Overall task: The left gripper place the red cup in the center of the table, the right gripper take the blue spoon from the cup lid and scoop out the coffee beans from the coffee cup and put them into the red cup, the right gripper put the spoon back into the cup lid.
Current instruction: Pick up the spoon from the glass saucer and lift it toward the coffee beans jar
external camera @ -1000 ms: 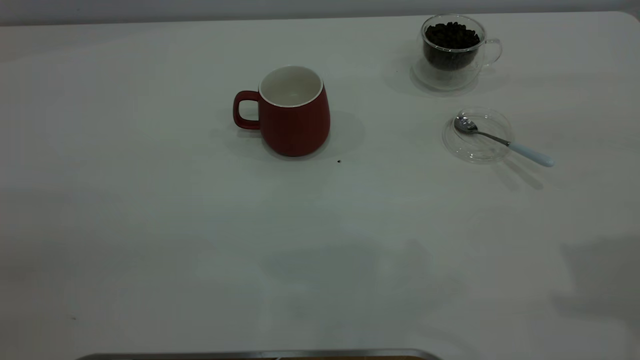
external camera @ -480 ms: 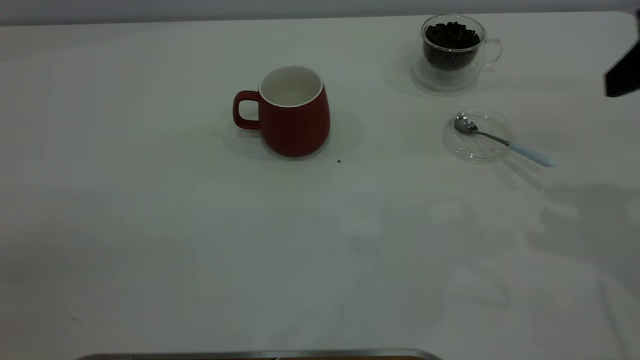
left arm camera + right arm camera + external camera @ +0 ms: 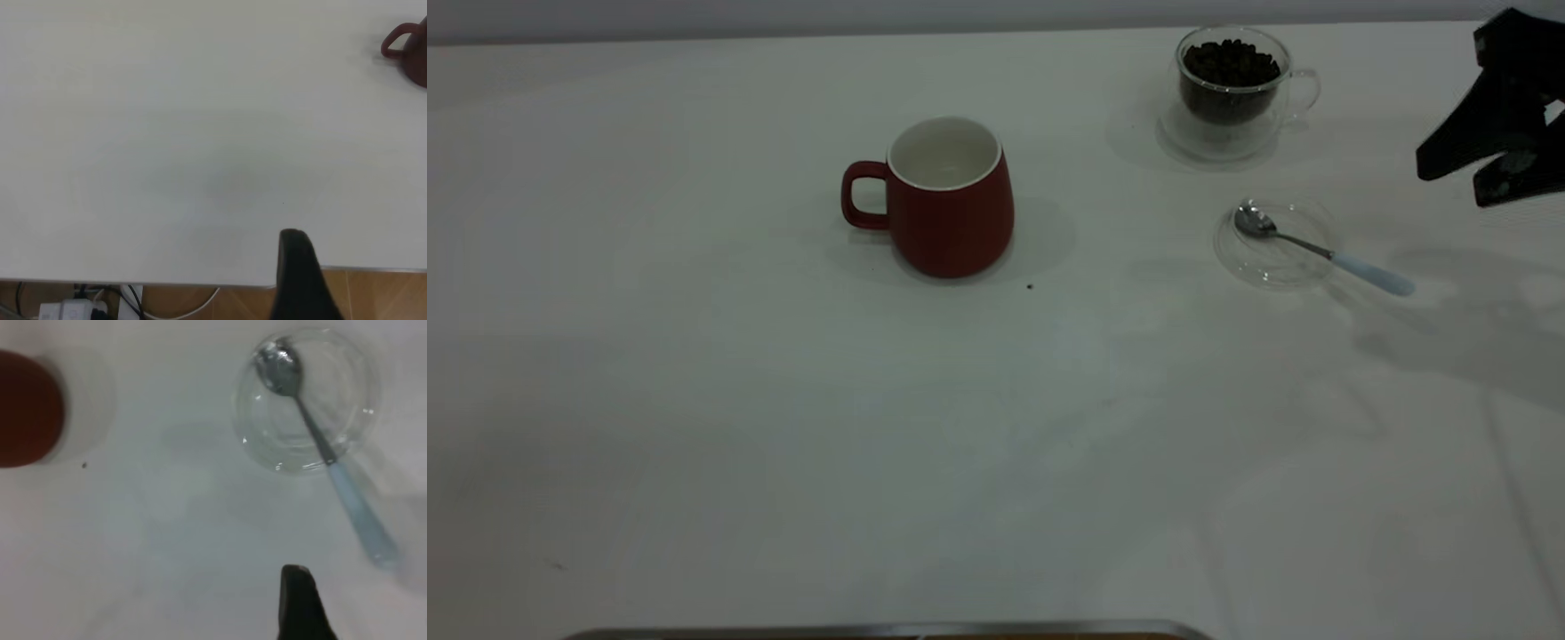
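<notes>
The red cup stands upright near the middle of the table, handle to the left; the left wrist view catches its handle. The blue spoon lies with its bowl in the cup lid and its handle over the rim. Behind them, the coffee cup holds the coffee beans. My right gripper hovers open at the right edge, right of and above the spoon handle, holding nothing. My left gripper sits over the table's edge, far from the red cup.
A small dark speck lies just in front of the red cup. A metal strip runs along the near edge. Past the table edge, the left wrist view shows a wooden floor with a power strip.
The right gripper has come into the exterior view from the right edge and moved left toward the spoon. Its shadow has spread over the table's right side. Nothing on the table has moved.
</notes>
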Tool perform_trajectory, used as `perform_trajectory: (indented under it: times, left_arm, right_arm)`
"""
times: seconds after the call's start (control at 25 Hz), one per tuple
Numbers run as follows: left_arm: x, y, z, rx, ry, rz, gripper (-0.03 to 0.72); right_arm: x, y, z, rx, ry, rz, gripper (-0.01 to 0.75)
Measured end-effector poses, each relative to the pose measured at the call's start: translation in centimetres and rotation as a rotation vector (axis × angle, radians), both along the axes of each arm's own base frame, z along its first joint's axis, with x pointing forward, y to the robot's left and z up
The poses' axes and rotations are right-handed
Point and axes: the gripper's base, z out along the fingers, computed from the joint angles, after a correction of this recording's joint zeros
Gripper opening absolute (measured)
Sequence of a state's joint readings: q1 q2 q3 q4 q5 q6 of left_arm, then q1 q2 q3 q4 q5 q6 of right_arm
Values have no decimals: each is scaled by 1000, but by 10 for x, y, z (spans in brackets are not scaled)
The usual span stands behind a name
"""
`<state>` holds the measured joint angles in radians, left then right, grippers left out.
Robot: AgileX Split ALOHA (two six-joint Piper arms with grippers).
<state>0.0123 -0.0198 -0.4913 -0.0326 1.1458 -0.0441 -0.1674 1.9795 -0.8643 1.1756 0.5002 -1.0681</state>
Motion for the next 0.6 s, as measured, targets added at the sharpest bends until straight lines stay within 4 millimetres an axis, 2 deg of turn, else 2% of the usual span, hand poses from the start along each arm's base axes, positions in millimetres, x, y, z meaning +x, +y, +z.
perform_trajectory:
  times: [0.24, 0.6]
  left_arm:
    - [0, 0, 0, 0, 0, 0, 516]
    - [0, 0, 0, -1, 0, 0, 516]
  right_arm:
    - [6, -29, -32, 76, 56, -41, 485]
    - [8, -28, -75, 183, 73, -37, 485]
